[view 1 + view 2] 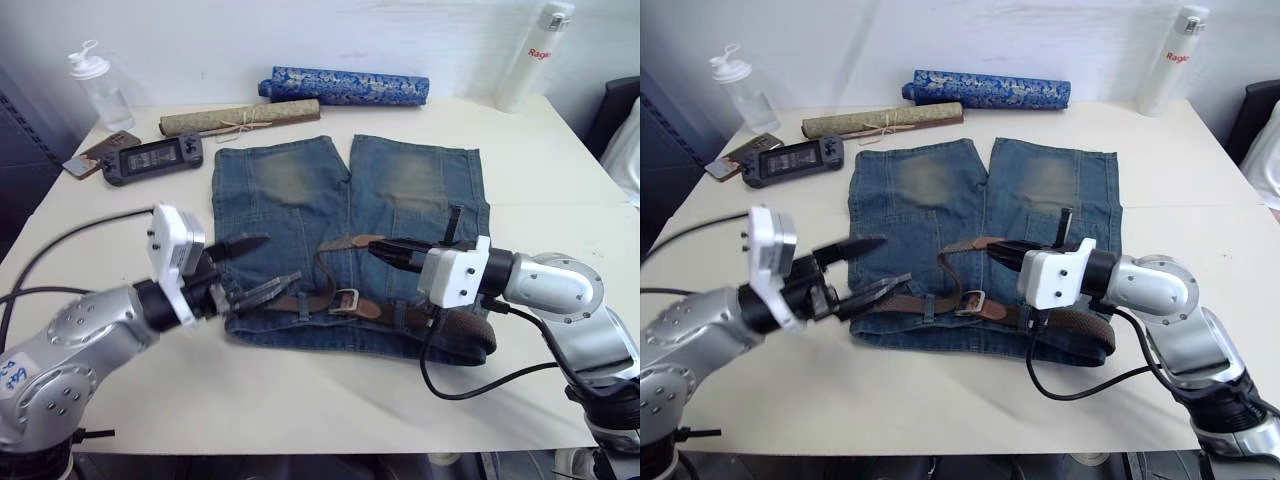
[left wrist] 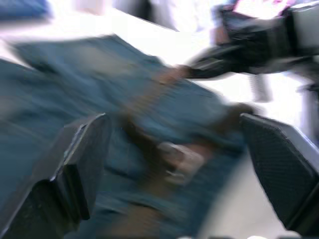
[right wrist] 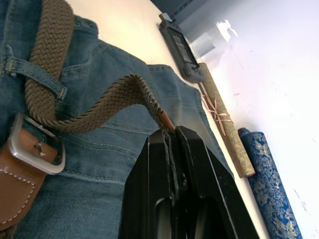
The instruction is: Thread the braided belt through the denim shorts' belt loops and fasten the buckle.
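Both grippers work over the denim shorts (image 1: 345,250) at the desk (image 1: 300,390) centre: right gripper (image 3: 172,137) clenched on the braided belt (image 3: 99,107) tip, left gripper (image 1: 255,268) released, near the buckle (image 1: 345,300).

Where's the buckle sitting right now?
In the left eye view the buckle lies on the denim shorts at the waistband's middle, between the open left end effector and the right end effector.

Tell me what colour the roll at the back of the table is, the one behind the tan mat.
Blue with a lighter pattern, the patterned roll; clearest in the left eye view.
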{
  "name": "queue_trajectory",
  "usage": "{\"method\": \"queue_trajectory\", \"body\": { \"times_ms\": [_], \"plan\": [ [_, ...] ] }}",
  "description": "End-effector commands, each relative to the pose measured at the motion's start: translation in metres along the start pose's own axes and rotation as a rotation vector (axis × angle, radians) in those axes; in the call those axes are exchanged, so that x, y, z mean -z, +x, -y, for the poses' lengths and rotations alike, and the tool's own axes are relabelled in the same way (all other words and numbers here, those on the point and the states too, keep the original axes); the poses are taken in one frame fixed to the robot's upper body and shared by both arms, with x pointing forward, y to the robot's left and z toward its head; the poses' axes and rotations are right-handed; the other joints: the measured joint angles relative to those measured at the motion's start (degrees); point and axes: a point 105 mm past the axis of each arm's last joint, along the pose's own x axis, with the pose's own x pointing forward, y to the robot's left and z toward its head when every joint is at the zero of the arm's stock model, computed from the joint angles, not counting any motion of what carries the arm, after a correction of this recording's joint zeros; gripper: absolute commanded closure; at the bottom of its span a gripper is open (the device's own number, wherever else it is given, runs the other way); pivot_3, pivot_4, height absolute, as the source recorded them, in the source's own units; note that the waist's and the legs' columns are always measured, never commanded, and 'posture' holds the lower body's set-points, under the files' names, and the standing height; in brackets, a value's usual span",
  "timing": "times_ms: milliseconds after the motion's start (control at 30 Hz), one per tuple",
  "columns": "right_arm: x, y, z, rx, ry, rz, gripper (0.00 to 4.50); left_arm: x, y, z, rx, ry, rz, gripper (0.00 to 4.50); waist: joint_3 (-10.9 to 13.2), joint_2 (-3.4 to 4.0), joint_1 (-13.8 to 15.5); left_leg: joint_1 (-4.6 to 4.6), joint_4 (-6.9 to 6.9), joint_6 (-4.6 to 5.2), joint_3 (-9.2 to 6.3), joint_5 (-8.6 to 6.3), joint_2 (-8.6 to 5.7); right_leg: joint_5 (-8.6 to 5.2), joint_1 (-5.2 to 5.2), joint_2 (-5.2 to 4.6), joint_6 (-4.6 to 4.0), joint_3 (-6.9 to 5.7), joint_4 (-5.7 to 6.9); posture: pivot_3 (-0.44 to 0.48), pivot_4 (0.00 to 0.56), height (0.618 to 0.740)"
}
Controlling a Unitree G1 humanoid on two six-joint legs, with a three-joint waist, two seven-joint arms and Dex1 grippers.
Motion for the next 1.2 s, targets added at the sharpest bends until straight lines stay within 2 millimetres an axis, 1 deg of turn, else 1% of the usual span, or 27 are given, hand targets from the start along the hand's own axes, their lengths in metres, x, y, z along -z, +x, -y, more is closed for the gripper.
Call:
{"method": "queue_trajectory", "body": {
  "times_ms": [33,100,267,367,567,733,767,800,833,867,933,967,1000,1033,1067,1100,1200],
  "plan": [
    [-0.012,0.005,0.005,0.003,-0.06,0.037,4.5,0.002,0.014,0.003,-0.017,0.173,0.0,0.02,0.0,-0.04,0.0,0.0,0.0,0.04,0.05,-0.03,-0.02,0.0,-0.04,-0.02,0.0,0.04,0.0,0.0,0.15,0.637],
    [-0.013,0.007,0.005,-0.001,-0.07,0.04,4.5,0.007,0.02,0.004,-0.026,0.19,-0.009,0.02,0.0,-0.09,0.1,-0.03,0.0,0.06,0.08,-0.04,-0.05,0.01,-0.12,-0.05,0.02,0.09,-0.01,0.0,0.15,0.637],
    [-0.019,0.011,0.005,-0.003,-0.088,0.051,4.5,0.011,0.033,0.001,-0.06,0.211,0.001,0.02,0.1,-0.24,0.2,-0.06,-0.01,0.01,0.04,0.0,-0.04,0.09,-0.18,-0.04,0.19,0.08,0.02,0.0,0.15,0.637],
    [-0.022,0.012,0.005,-0.002,-0.095,0.057,4.5,0.014,0.037,-0.005,-0.094,0.235,-0.009,0.02,0.1,-0.25,0.2,-0.04,-0.01,-0.04,0.03,0.04,-0.05,0.16,-0.17,-0.03,0.31,0.09,0.02,0.0,0.15,0.637],
    [-0.026,0.013,0.006,0.009,-0.103,0.062,4.5,0.023,0.042,0.0,-0.073,0.229,-0.025,0.02,0.1,-0.26,0.2,-0.04,-0.02,-0.04,0.01,0.04,-0.06,0.23,-0.19,-0.04,0.45,0.09,0.04,0.0,0.15,0.637],
    [-0.029,0.013,0.008,0.018,-0.105,0.067,4.5,0.023,0.047,0.0,-0.076,0.214,-0.015,0.02,0.2,-0.27,0.2,-0.04,-0.02,-0.05,0.0,0.05,-0.06,0.26,-0.19,-0.03,0.51,0.08,0.04,0.0,0.15,0.637],
    [-0.029,0.013,0.008,0.02,-0.104,0.068,4.5,0.024,0.047,0.001,-0.076,0.209,-0.014,0.53,0.2,-0.27,0.2,-0.04,-0.02,-0.06,0.0,0.05,-0.06,0.26,-0.18,-0.03,0.51,0.08,0.04,0.0,0.15,0.637],
    [-0.03,0.014,0.008,0.022,-0.104,0.068,4.5,0.024,0.047,0.001,-0.073,0.204,-0.013,0.63,0.1,-0.27,0.2,-0.04,-0.02,-0.06,0.0,0.05,-0.06,0.26,-0.18,-0.03,0.51,0.08,0.04,0.0,0.15,0.637],
    [-0.03,0.014,0.008,0.023,-0.105,0.068,4.5,0.025,0.047,0.002,-0.071,0.201,-0.013,1.14,0.1,-0.27,0.2,-0.04,-0.02,-0.06,0.0,0.05,-0.07,0.26,-0.19,-0.04,0.52,0.08,0.04,0.0,0.15,0.637],
    [-0.03,0.014,0.008,0.023,-0.106,0.068,4.5,0.025,0.047,0.002,-0.07,0.199,-0.013,1.5,0.2,-0.27,0.2,-0.04,-0.02,-0.06,0.0,0.05,-0.07,0.27,-0.19,-0.04,0.52,0.08,0.04,0.0,0.15,0.637],
    [-0.03,0.014,0.008,0.025,-0.106,0.068,4.5,0.026,0.048,0.004,-0.062,0.197,-0.012,2.55,0.2,-0.27,0.2,-0.04,-0.02,-0.06,-0.01,0.05,-0.07,0.27,-0.19,-0.04,0.52,0.08,0.04,0.0,0.15,0.637],
    [-0.031,0.013,0.009,0.027,-0.105,0.068,4.5,0.026,0.048,0.005,-0.059,0.197,-0.012,2.99,0.2,-0.27,0.2,-0.04,-0.02,-0.06,-0.01,0.05,-0.07,0.27,-0.19,-0.04,0.52,0.08,0.04,0.0,0.15,0.637],
    [-0.031,0.013,0.009,0.028,-0.105,0.067,4.5,0.026,0.047,0.005,-0.058,0.197,-0.012,3.36,0.2,-0.27,0.2,-0.04,-0.02,-0.06,-0.01,0.05,-0.07,0.27,-0.19,-0.04,0.52,0.08,0.04,0.0,0.15,0.637],
    [-0.031,0.013,0.009,0.03,-0.105,0.066,4.5,0.027,0.047,0.005,-0.058,0.2,-0.016,3.6,0.2,-0.27,0.2,-0.04,-0.02,-0.06,-0.01,0.05,-0.07,0.27,-0.19,-0.04,0.52,0.08,0.04,0.0,0.15,0.637],
    [-0.031,0.013,0.01,0.032,-0.103,0.066,4.5,0.027,0.047,0.005,-0.061,0.198,-0.017,4.15,0.2,-0.27,0.2,-0.04,-0.02,-0.06,-0.01,0.05,-0.07,0.27,-0.19,-0.04,0.52,0.08,0.04,0.0,0.15,0.637],
    [-0.03,0.013,0.01,0.033,-0.102,0.064,4.5,0.028,0.046,0.004,-0.062,0.198,-0.019,4.47,0.2,-0.27,0.2,-0.04,-0.02,-0.06,-0.01,0.05,-0.07,0.27,-0.19,-0.04,0.52,0.08,0.04,0.0,0.15,0.637],
    [-0.03,0.013,0.01,0.035,-0.097,0.063,4.5,0.029,0.046,0.003,-0.067,0.199,-0.021,4.47,0.2,-0.27,0.2,-0.04,-0.02,-0.06,-0.01,0.05,-0.07,0.27,-0.19,-0.04,0.53,0.08,0.04,0.0,0.15,0.637]
  ]
}}
